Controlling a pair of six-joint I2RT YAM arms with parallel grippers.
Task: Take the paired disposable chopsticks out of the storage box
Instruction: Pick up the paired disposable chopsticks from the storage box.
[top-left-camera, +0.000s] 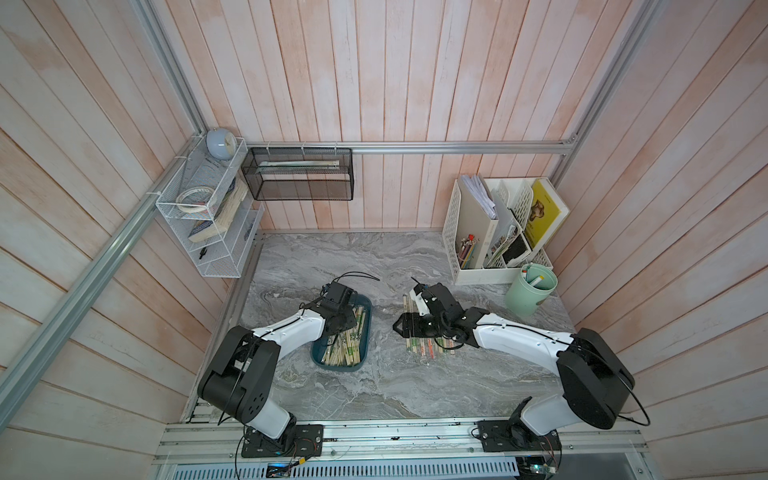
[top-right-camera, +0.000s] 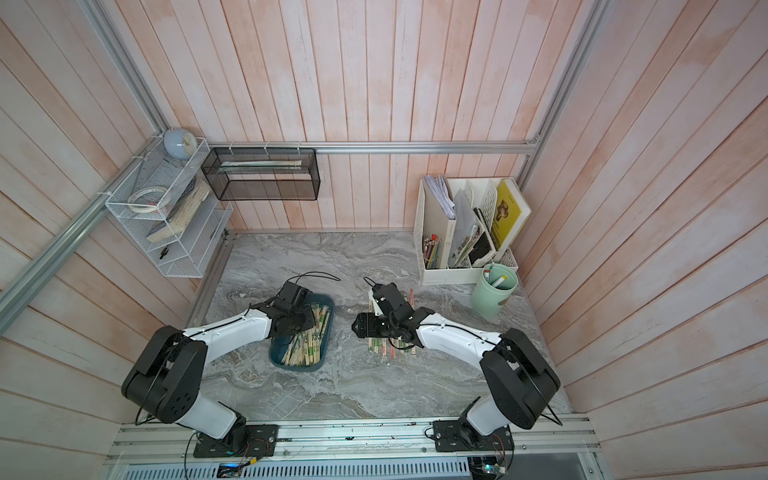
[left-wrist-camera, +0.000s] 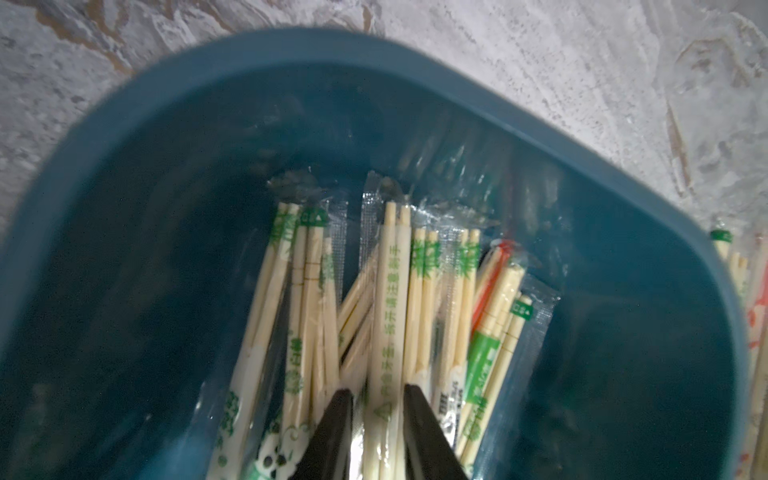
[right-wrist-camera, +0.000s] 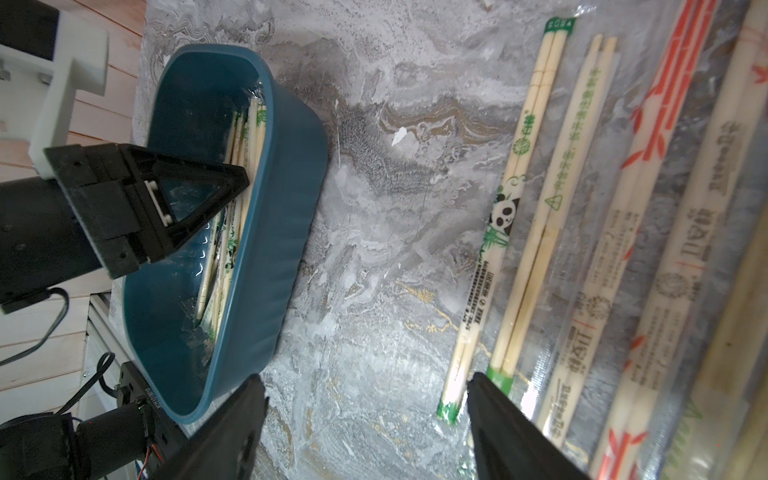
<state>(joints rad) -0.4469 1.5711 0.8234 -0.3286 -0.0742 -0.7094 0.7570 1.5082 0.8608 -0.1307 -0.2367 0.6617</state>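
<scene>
Inside the storage box (left-wrist-camera: 124, 216), left gripper (left-wrist-camera: 378, 390) part open around one chopstick pair (left-wrist-camera: 390, 291), right gripper (right-wrist-camera: 365, 376) agape, empty.

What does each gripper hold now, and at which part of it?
The left gripper holds nothing yet; it is part open around one green-lettered chopstick pair near its middle, inside the storage box. The right gripper is open and holds nothing.

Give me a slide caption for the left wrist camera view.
Left pincer is about to close on one green-printed sleeved chopstick pair among others inside the teal storage box.
</scene>
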